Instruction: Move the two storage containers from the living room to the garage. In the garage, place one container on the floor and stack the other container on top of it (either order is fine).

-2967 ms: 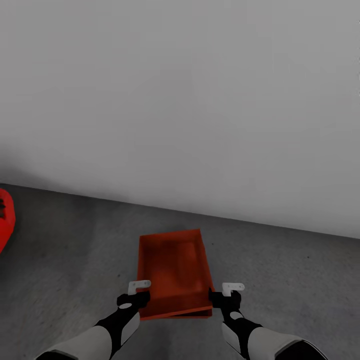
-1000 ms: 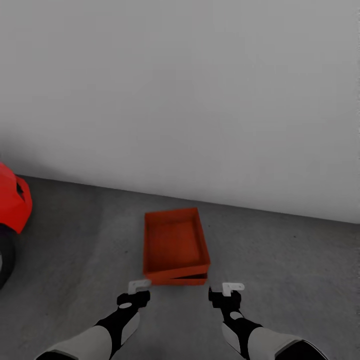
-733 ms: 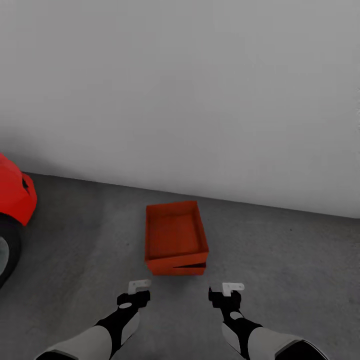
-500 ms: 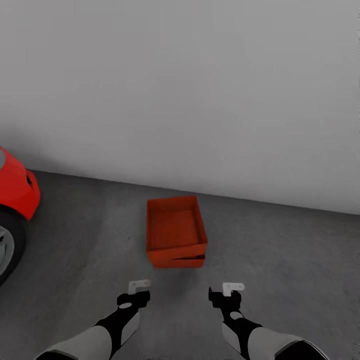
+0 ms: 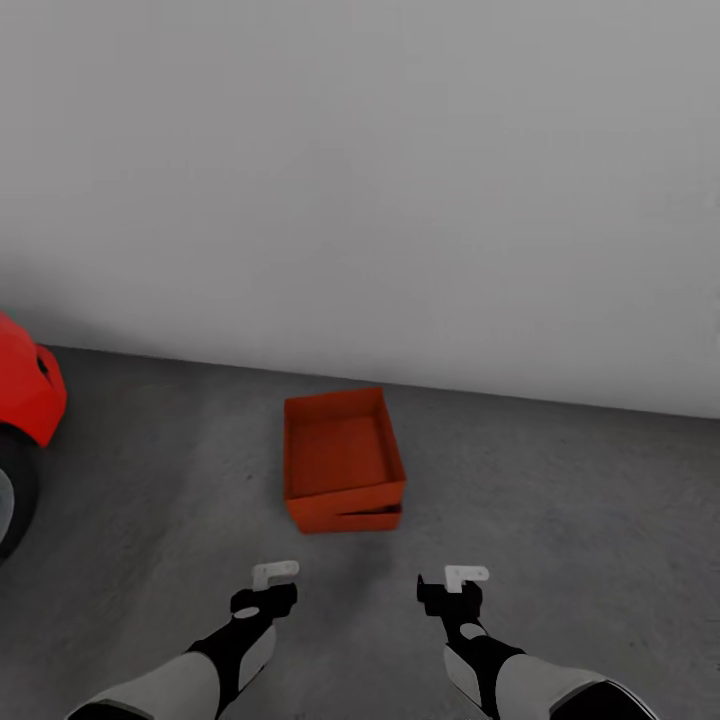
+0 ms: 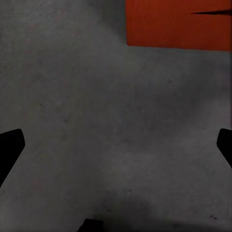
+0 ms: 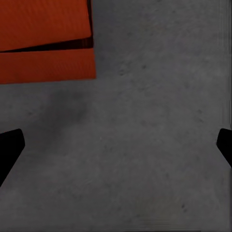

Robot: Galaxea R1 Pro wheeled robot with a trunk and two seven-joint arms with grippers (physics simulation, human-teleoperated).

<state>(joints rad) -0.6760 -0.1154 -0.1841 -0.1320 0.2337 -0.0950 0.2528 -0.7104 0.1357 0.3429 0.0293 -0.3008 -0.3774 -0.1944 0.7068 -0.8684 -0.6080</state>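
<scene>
The two orange-red containers (image 5: 342, 460) sit stacked on the dark grey floor (image 5: 560, 500) of the garage, near the foot of the plain white wall (image 5: 400, 180). The upper container rests slightly askew in the lower one, and a thin dark wedge shows between them along the near side, wider toward the robot's right. At the far left edge of the head view, part of a red car (image 5: 25, 395) with a dark wheel stands well apart from the stack. The left gripper (image 5: 268, 592) and the right gripper (image 5: 452, 592) hover low over bare floor, short of the stack and touching nothing. In each wrist view the fingertips (image 6: 9, 147) sit at opposite edges with open floor between, so both sets of jaws are spread wide and empty; the stack's near wall (image 7: 46, 65) shows beyond them.
</scene>
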